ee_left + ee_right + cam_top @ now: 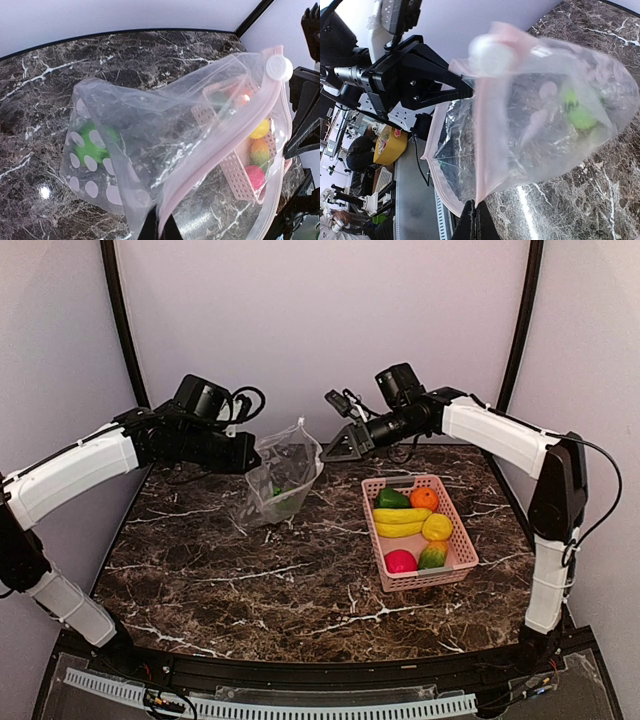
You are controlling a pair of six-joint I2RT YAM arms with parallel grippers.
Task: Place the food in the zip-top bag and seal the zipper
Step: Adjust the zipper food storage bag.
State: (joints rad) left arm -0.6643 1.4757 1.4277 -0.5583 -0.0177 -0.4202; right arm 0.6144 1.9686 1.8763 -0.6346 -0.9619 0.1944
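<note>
Both arms reach inward, left end effector and right end effector facing, each pinched closed.

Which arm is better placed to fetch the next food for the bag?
Right. The right gripper, though also pinching the zip-top bag, is nearer the pink basket of food. The left gripper could probably hold the bag up alone.

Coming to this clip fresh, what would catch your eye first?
The clear bag hangs between the left gripper and right gripper at the far middle of the table, one green toy inside. To its right sits a pink basket with seven bright toy fruits and vegetables.
</note>
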